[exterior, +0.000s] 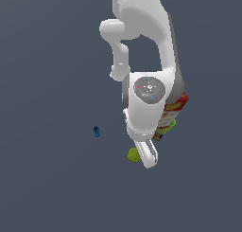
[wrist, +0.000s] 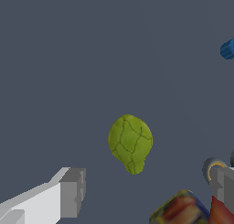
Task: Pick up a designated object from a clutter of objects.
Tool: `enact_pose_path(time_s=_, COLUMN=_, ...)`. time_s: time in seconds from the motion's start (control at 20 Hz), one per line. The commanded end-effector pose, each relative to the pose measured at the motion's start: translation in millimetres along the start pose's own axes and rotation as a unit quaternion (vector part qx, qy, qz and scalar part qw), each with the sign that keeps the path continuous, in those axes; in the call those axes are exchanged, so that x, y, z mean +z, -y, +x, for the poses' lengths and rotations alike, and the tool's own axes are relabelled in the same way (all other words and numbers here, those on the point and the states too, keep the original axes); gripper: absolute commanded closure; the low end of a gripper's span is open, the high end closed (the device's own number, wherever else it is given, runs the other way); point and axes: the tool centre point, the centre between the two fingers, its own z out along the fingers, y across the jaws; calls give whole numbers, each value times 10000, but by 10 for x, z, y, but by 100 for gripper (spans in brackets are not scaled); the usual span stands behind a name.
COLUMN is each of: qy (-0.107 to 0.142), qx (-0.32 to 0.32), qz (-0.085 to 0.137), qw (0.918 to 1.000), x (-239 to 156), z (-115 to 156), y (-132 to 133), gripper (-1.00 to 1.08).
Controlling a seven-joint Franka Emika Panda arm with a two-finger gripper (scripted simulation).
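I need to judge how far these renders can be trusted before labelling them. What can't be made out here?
- Red box: exterior view, mostly hidden behind the arm.
- Can: wrist view, cut off by the edge.
- Blue piece: too small to identify; cropped in the wrist view.
- Yellow-green fruit: partly covered by the gripper in the exterior view.
- Scissors: not identifiable.
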Motion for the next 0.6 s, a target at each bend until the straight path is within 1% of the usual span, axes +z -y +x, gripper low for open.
enact_pose_path(time_s=0.0, qy=6, qx=265, qz=-122, qw=9996, x=237, z=-46, y=-40, gripper=-92)
enact_pose_path(time_s=0.25, qy=-8, qx=674, qz=-119, qw=9977, x=388, z=-91, y=3, gripper=-92)
enact_pose_path(time_s=0.55, qy=-18, qx=965, qz=-117, qw=9953, x=497, z=-123, y=31, gripper=-92)
